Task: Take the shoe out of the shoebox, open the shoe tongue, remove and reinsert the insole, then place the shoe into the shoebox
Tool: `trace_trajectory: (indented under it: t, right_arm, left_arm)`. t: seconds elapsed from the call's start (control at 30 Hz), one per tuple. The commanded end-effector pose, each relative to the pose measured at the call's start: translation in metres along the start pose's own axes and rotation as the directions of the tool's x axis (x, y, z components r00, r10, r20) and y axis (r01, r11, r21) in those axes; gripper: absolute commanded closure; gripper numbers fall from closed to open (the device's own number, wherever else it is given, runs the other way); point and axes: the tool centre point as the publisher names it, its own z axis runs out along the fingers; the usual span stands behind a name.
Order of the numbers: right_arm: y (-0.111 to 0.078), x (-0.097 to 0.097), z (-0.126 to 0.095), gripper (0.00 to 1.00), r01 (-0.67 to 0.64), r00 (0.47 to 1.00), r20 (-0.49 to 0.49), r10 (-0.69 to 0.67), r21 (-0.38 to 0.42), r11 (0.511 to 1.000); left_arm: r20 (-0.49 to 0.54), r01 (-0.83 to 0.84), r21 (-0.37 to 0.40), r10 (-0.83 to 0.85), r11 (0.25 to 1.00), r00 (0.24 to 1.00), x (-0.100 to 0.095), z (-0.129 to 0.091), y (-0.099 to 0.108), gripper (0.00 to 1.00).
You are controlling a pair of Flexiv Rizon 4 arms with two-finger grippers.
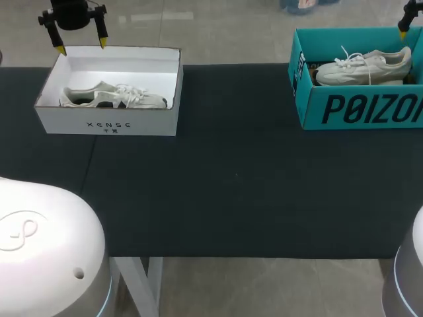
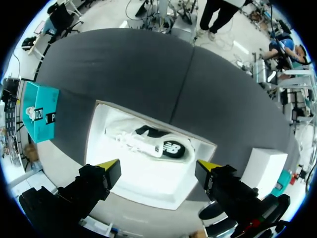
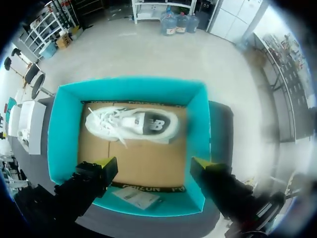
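A white shoebox [image 1: 109, 122] stands at the table's far left with a white shoe [image 1: 112, 97] lying in it. My left gripper [image 1: 80, 38] hangs open above the box's back edge; in the left wrist view that shoe [image 2: 151, 142] lies ahead of the open gripper [image 2: 158, 166]. A teal shoebox [image 1: 357, 109] at the far right holds another white shoe [image 1: 363, 67]. My right gripper shows only one yellow tip [image 1: 402, 30] in the head view. In the right wrist view the right gripper [image 3: 153, 166] stands open over the teal box [image 3: 54, 134], with the shoe [image 3: 131, 124] ahead of it.
The table [image 1: 231, 178] carries a dark cloth between the two boxes. A paper slip [image 3: 136, 197] lies against the near side wall of the teal box under the right gripper. The teal box [image 2: 39, 111] also shows far off in the left wrist view.
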Motion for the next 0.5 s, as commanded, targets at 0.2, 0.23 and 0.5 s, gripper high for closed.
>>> trace_trajectory:
  t: [0.2, 0.23, 0.5]
  right_arm:
    - [0.024, -0.005, 0.027, 0.00, -0.049, 0.997, 0.062, 0.041, 0.136, 0.989]
    - [0.024, -0.006, 0.031, 0.00, -0.060, 0.997, 0.065, 0.051, 0.143, 0.988]
    - [0.025, -0.019, 0.055, 0.00, -0.178, 0.983, 0.066, 0.170, 0.145, 0.973]
  left_arm:
    - [-0.001, 0.000, 0.000, 0.000, 1.000, 1.000, 0.000, -0.001, 0.000, 0.00]
    - [-0.001, 0.000, 0.000, 0.000, 1.000, 1.000, 0.000, -0.001, 0.000, 0.00]
    - [-0.001, 0.000, 0.000, 0.000, 1.000, 1.000, 0.000, -0.001, 0.000, 0.00]
